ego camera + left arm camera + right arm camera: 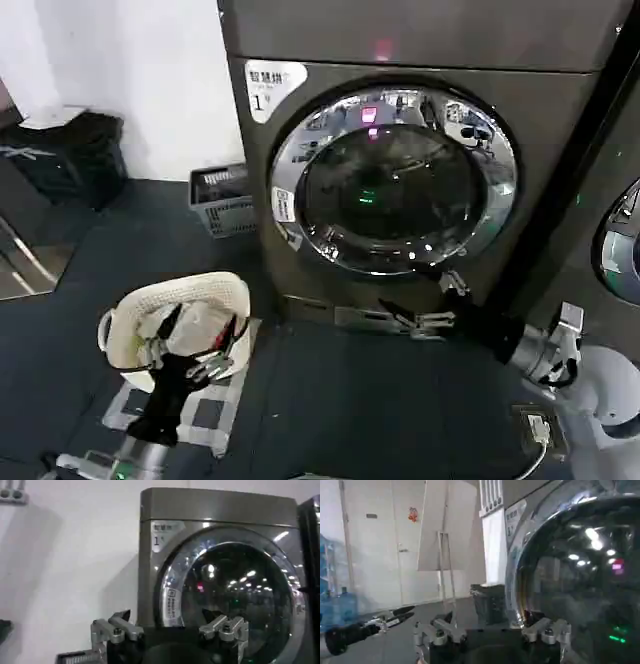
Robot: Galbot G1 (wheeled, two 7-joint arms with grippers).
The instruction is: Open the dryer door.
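Right claw (432,303) gapes empty beneath the shut dryer door (393,180).

The door (393,180) has a wide, mirror-bright chrome rim around dark, glossy tinted glass that throws back ceiling lights. The dryer (420,35) cabinet is smooth grey-brown metal with a dull satin sheen. The floor (330,400) is dark and matt, and the basket (222,200) looks like grey slatted plastic.

The dryer door (393,180), chrome-rimmed with dark glass, sits closed on the machine's front.
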